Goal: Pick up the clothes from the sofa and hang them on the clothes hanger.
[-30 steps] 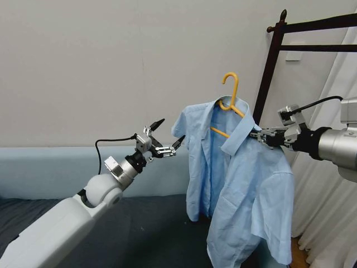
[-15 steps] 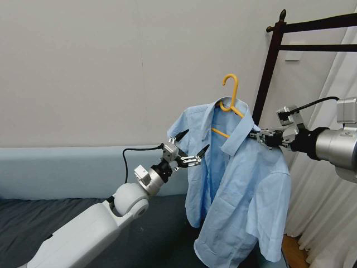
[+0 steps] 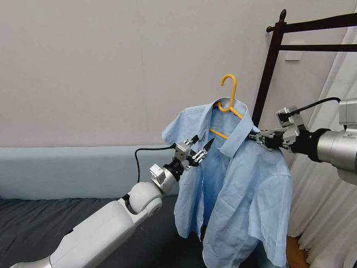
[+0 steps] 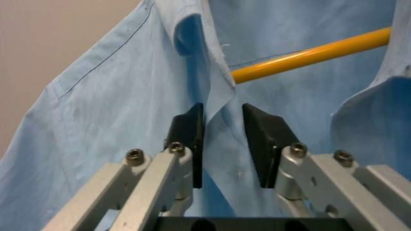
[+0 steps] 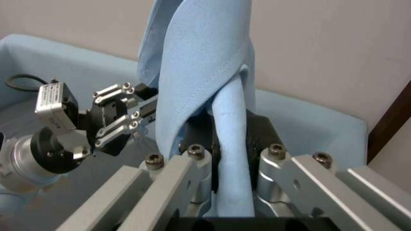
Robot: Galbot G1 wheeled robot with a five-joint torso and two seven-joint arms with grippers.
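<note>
We see the shirt (image 3: 245, 190) — light blue, short-sleeved — draped on the yellow hanger (image 3: 228, 89) and held up in front of the wall (image 3: 83, 67), not on the rack (image 3: 266, 72). The hanger's hook points up and is free. It sits just beside the rack's dark upright post and below its top bars.

The right gripper (image 3: 254, 135) reaches in from the right and is clamped on the shirt at the shoulder, by the collar. In the right wrist view its pads (image 5: 262, 132) pinch a folded band of blue fabric between them. The open front and hem fall down toward the sofa (image 3: 50, 167).

The left gripper (image 3: 201, 142) is up at the shirt's other front panel, at chest height below the collar. Its jaws are apart. In the left wrist view the two black pads (image 4: 187, 139) straddle the shirt's front edge — fabric runs between them with a gap visible at one pad at least, so not clamped. The hanger's yellow bar crosses just beyond the pads, inside the shirt.

The left arm rises from low left over the sofa's dark seat. The sofa's pale blue back runs along the wall. A white curtain (image 3: 334, 212) hangs right of the rack, behind the right arm.
</note>
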